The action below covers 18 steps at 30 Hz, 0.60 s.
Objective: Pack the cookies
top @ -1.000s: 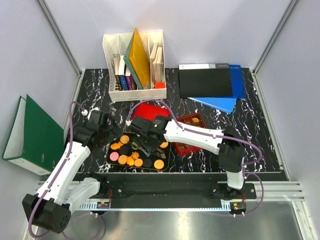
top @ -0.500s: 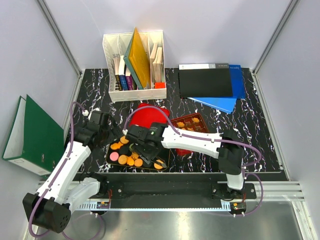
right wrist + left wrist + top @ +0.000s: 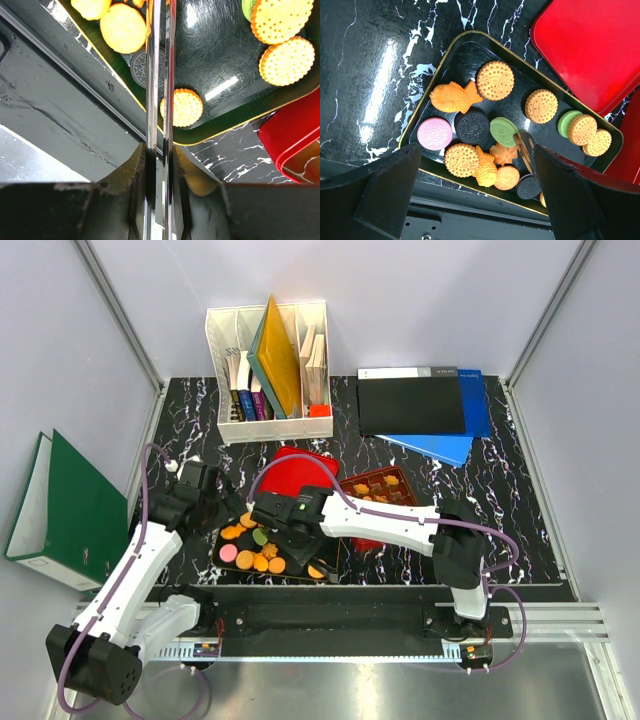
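Several cookies lie in a black gold-rimmed tray [image 3: 219, 543]: round orange [image 3: 495, 80], fish-shaped orange [image 3: 452, 96], pink [image 3: 435, 133], black [image 3: 473, 127] and green [image 3: 503, 131]. My right gripper [image 3: 297, 530] is shut on metal tongs [image 3: 160, 75], the blades pressed nearly together. The tongs' tip [image 3: 524, 146] is down among the cookies, beside the green one. I cannot tell whether it grips a cookie. My left gripper [image 3: 477, 165] hovers open and empty over the tray's left side. In the right wrist view my right gripper [image 3: 161, 165] is over the tray's near rim.
A red tin [image 3: 385, 490] with compartments holding a few cookies stands right of the tray, its red lid [image 3: 298, 468] behind the tray. A white book rack [image 3: 268, 370] and black and blue folders [image 3: 420, 405] stand at the back. A green binder [image 3: 70, 505] leans at the left.
My right arm has swung towards the near edge, uncovering more of the red tin. The tongs now reach to the tray's near side. The left arm has not moved.
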Motion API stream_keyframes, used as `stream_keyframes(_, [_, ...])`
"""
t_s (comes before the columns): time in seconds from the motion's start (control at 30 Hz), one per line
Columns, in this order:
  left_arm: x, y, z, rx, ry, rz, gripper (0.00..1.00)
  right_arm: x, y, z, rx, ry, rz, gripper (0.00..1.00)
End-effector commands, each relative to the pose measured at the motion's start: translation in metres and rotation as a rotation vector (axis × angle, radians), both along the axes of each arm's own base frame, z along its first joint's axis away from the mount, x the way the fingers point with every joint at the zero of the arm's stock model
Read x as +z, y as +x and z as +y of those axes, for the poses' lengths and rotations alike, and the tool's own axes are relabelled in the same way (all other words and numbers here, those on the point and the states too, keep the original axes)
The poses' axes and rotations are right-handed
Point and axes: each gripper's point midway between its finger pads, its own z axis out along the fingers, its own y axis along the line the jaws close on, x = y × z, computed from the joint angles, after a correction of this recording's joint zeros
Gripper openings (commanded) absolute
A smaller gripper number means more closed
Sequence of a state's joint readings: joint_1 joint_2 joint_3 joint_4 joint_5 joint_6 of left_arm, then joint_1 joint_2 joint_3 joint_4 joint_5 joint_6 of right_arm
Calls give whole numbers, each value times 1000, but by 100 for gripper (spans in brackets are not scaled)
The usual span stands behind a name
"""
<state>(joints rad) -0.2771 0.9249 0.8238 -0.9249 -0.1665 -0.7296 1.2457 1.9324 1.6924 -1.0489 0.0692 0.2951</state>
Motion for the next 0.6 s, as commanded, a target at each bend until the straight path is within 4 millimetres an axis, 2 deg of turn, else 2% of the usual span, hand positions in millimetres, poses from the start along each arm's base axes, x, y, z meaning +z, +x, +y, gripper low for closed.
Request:
stream_keyframes(0.0, [3,5,-4,-22,-18,-29,99,15,-7,14,32,53,14,24])
stream_keyframes(0.07, [3,6,-4,-22,-17,-27,99,16,-7,14,33,56,17,24])
stream_keyframes(0.17, [2,5,-4,-24,-17,-24,99,15,-6,13,26,51,13,37])
stream_keyframes(0.27, [2,6,-4,-24,-16,-24,99,15,-9,15,31,57,21,42])
stream_keyframes(0.47, [1,6,-5,-27,-18,-23,99,10,-9,17,40,50,31,44])
stream_keyframes(0.57, [1,6,-5,-29,-18,-22,99,8,-9,18,46,47,32,42])
